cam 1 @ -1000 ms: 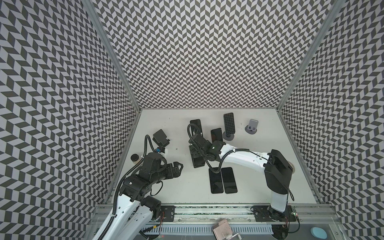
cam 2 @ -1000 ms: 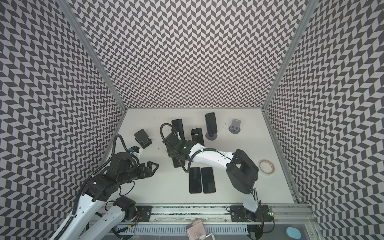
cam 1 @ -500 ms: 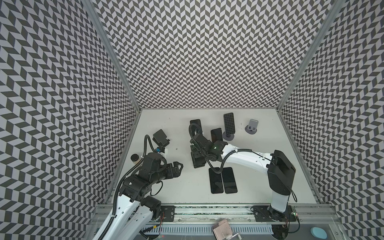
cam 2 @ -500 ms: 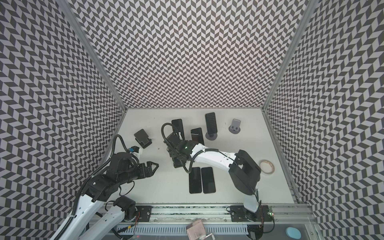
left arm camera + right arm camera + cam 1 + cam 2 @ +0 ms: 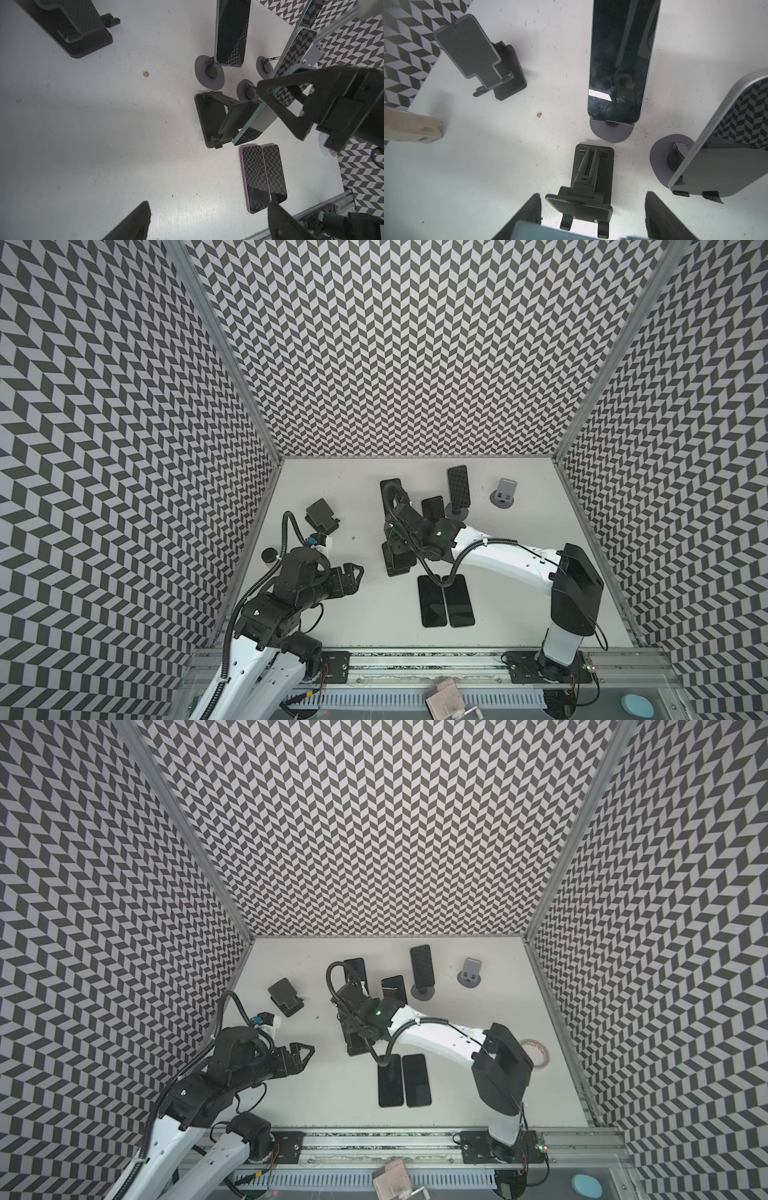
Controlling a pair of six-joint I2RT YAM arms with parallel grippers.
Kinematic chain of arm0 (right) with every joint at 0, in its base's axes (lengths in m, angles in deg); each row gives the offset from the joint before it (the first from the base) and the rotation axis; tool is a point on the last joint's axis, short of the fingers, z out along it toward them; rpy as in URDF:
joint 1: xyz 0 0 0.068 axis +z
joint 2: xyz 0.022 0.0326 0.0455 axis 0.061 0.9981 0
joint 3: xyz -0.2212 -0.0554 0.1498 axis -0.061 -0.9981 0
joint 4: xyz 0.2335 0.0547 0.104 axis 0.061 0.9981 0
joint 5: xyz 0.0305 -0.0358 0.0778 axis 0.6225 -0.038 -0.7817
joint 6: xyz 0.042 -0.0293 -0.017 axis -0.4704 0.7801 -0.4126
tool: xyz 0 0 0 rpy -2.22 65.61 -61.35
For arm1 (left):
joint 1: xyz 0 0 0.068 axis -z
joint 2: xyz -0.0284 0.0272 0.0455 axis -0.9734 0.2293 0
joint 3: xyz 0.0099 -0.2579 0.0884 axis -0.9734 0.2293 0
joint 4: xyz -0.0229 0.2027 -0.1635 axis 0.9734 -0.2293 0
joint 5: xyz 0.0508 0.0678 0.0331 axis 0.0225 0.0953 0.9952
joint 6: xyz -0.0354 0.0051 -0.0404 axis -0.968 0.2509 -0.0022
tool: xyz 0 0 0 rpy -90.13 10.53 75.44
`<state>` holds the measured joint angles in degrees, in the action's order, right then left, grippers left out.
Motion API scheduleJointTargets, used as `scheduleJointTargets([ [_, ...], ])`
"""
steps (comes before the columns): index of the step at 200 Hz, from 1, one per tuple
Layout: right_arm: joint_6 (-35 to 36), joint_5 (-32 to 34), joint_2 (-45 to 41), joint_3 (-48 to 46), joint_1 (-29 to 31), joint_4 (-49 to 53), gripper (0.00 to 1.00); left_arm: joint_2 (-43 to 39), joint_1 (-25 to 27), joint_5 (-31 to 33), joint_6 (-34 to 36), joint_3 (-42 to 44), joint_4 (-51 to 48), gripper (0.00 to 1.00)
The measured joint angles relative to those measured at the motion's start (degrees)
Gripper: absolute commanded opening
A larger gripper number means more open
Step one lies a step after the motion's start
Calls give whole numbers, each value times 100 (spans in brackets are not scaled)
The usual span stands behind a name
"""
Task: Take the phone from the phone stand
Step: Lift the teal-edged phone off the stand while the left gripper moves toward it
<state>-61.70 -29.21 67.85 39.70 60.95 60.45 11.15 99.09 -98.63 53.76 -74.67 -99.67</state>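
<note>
White tabletop (image 5: 361,626), chevron walls (image 5: 395,344). Phone (image 5: 255,122) teal-edged, tilted, clamped between the jaws of right gripper (image 5: 591,194). Its lower end sits just beside the lip of black phone stand (image 5: 209,116); contact unclear. Left gripper (image 5: 355,572) jaws apart, empty, well apart from both.

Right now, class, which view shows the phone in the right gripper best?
The left wrist view: the phone shows along its length. The right wrist view catches only one end between the fingers of the right gripper; in both top views the arm largely hides it.
</note>
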Motion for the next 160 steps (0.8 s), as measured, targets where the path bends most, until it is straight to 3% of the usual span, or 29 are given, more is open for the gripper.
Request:
scheduleJointTargets([
  [79,-9,-168,-920,-39,0,275,53,-179,0,155,-2,-914,-289,87],
  [160,-109,-203,-1934,-334,0,984,53,763,0,125,184,-2028,-17,86],
])
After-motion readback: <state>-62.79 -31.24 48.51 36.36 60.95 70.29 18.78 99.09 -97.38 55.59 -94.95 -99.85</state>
